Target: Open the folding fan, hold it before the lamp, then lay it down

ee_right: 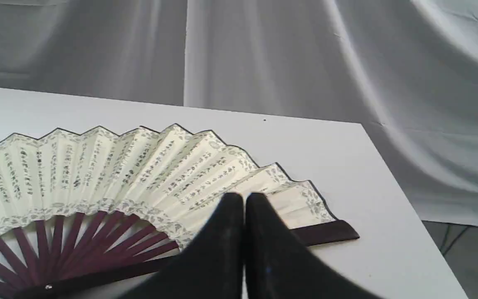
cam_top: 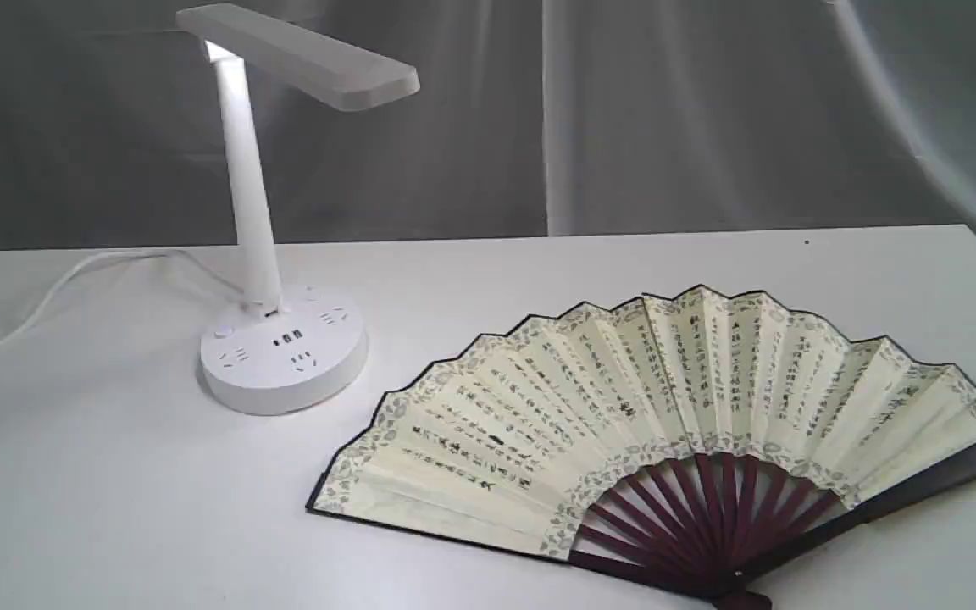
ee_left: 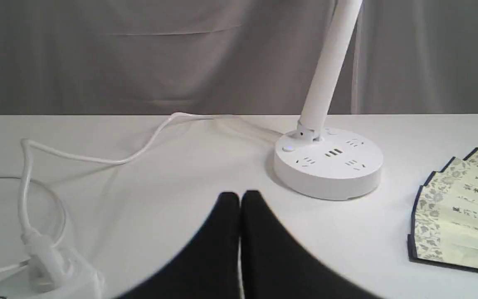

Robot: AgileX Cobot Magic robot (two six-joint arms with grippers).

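The folding fan lies fully spread and flat on the white tabletop, calligraphy side up. In the exterior view it sits to the right of the lamp, its nearest pleat close to the round base but clear of it. No arm appears in that view. The left gripper is closed on nothing, its black fingertips pressed together above bare tabletop short of the lamp base, with the white cord trailing off to one side. The right gripper is likewise closed and empty, poised over the end pleats near the dark guard, and it is well clear of the paper. The fan looks light. Its paper leaf is thin, creases easily and would tear or crumple under a pinch, while the maroon ribs and guards are stiff wood. The sound places to grip are therefore the outer guard or the rib bundle near the pivot. Lying flat, it offers little edge to get under, and smooth lacquered wood may slip. Lifted by one guard only, the pleats would probably sag or partly fold shut.
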